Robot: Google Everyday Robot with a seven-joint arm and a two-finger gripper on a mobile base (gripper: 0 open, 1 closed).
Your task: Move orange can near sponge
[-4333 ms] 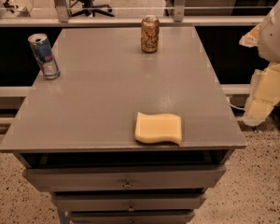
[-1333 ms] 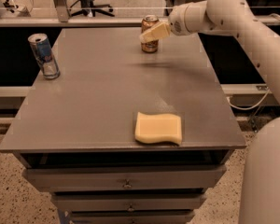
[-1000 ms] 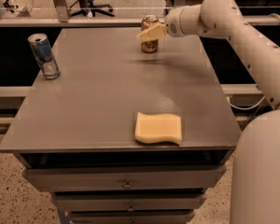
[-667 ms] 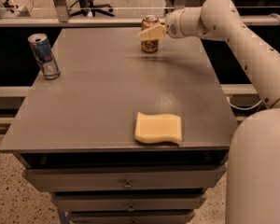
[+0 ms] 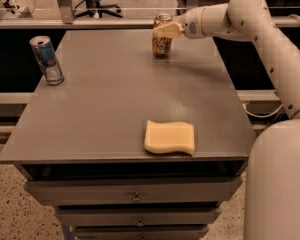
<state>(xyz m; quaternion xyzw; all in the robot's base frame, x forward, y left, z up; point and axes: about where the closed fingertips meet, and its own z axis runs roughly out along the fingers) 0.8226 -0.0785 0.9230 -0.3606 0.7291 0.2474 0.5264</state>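
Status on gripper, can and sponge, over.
Gripper at top of orange can, far edge. Can upright on table. Sponge near front edge; nothing between them. Blue can well aside.

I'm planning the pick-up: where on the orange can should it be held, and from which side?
Take the orange can across its round body near mid-height, coming in level from the picture's right, where the gripper is, by its upper part. It stands upright at the table's far edge, so its straight side walls probably suit a side grasp.
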